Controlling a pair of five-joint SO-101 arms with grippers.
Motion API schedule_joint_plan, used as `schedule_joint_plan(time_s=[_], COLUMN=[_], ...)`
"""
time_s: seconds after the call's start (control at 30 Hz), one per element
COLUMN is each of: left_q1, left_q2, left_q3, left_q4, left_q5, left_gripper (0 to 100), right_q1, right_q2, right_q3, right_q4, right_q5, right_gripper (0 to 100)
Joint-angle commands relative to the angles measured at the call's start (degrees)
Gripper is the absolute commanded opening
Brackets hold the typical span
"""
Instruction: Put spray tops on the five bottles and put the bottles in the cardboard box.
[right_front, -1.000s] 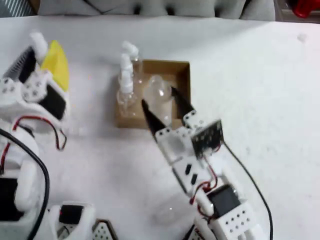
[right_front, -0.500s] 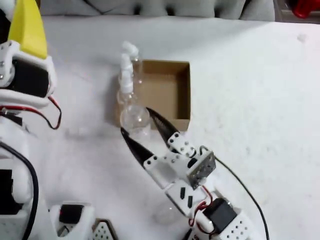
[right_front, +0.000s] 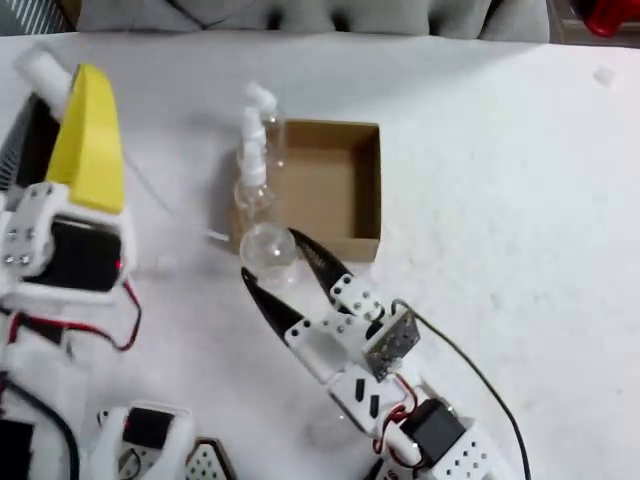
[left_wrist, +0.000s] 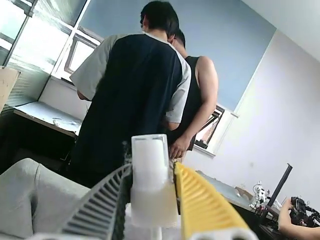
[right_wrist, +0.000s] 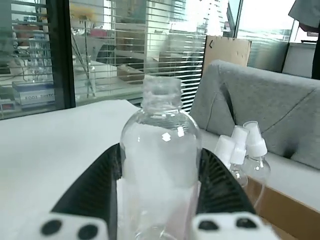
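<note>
My right gripper (right_front: 270, 255) is shut on a clear bottle (right_front: 266, 246) with no top, held upright just outside the front left corner of the cardboard box (right_front: 340, 190). In the right wrist view the bottle (right_wrist: 160, 160) stands between the black fingers (right_wrist: 100, 185), its neck bare. Three bottles with white spray tops (right_front: 254, 150) stand along the box's left wall, and show as capped bottles (right_wrist: 240, 147) behind the held one. At the table's left my left gripper (right_front: 65, 75) is shut on a white spray top (left_wrist: 149, 175), pinched between its grey and yellow fingers.
The box's right half (right_front: 345, 180) is bare cardboard. White table (right_front: 500, 200) lies open to the right of the box. A grey sofa edge (right_front: 300, 15) runs along the far side. The left arm's body and cables (right_front: 60, 300) fill the near left.
My right gripper has carried the topless bottle from over the box back to its front left corner. The left arm has swung about at the left, still holding the spray top.
</note>
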Motion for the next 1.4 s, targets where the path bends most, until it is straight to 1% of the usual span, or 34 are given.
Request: schedule_joint_plan(time_s=[0.0,0.17,0.37,0.53,0.77,0.93,1.37], left_q1=[1.0,1.6,7.6,8.0,7.5,7.5,7.4], left_q2=[-2.7,-4.3,-4.3,-4.3,-4.3,-4.5,-4.6], left_q3=[7.5,10.3,10.5,10.5,12.8,15.9,17.9], left_q4=[-6.9,-8.1,-4.7,-6.4,-6.2,-6.4,-6.3], left_q5=[0.5,0.5,0.3,0.2,-0.1,-7.2,-7.6], left_gripper=[2,2,2,2,2,2,2], right_q1=[-0.1,-0.2,-1.0,-4.4,-4.5,-4.5,-4.5], right_q2=[-0.7,-0.7,-0.7,-0.7,-0.7,-0.7,-0.7], right_q3=[-0.4,-0.5,-0.3,-0.2,-0.2,-0.2,-0.2], right_q4=[0.0,1.3,2.9,5.5,5.7,5.7,5.8], right_q5=[-0.3,-0.3,-0.1,-0.1,-0.1,-0.1,-0.1], right_gripper=[1.6,1.6,1.6,1.6,1.6,1.6,1.6])
